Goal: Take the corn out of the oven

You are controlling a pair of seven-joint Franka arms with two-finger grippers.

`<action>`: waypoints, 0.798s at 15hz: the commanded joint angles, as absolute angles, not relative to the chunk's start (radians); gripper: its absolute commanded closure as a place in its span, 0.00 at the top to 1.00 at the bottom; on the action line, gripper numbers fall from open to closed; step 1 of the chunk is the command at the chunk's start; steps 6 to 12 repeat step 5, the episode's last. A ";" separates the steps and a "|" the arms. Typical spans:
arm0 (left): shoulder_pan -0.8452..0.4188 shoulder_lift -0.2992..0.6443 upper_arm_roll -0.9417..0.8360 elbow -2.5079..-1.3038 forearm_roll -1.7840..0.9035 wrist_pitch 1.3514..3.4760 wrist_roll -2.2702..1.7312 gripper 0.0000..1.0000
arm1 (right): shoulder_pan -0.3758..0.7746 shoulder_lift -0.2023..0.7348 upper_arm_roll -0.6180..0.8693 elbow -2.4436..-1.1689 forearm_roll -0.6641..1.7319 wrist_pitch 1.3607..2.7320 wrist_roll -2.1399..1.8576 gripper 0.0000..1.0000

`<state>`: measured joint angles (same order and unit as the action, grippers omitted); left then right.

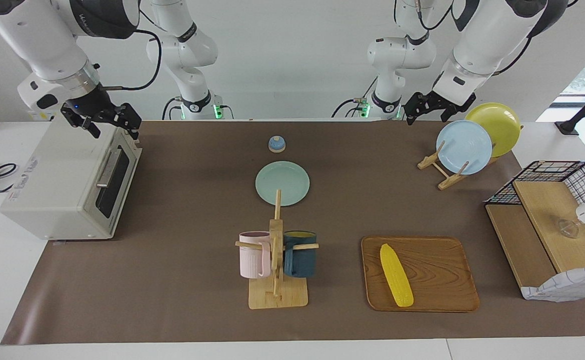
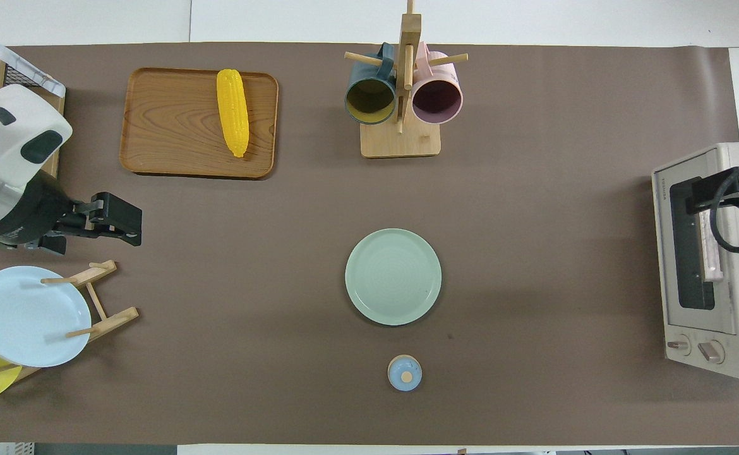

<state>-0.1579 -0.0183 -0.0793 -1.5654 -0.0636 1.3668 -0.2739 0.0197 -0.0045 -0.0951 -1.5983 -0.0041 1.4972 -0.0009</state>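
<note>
Off-white boxy toaster oven point(image 1: 70, 182) at right arm's end of worktop, dark glass door closed. Rectangular wooden tray point(image 1: 437, 272) carries bright yellow tapered corn cob point(image 1: 396, 275), lying flat, unobstructed. Right hand point(image 1: 103, 121) over oven, fingers apart. Left hand point(image 1: 425, 107) above plate rack, fingers apart, empty.

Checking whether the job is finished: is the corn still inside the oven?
No, the corn lies on the wooden tray, and the oven door is shut.
</note>
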 commanded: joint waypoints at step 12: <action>-0.137 -0.015 -0.095 -1.562 -0.077 1.379 -0.281 1.00 | 0.021 -0.021 -0.098 -1.614 -0.008 1.502 0.011 1.00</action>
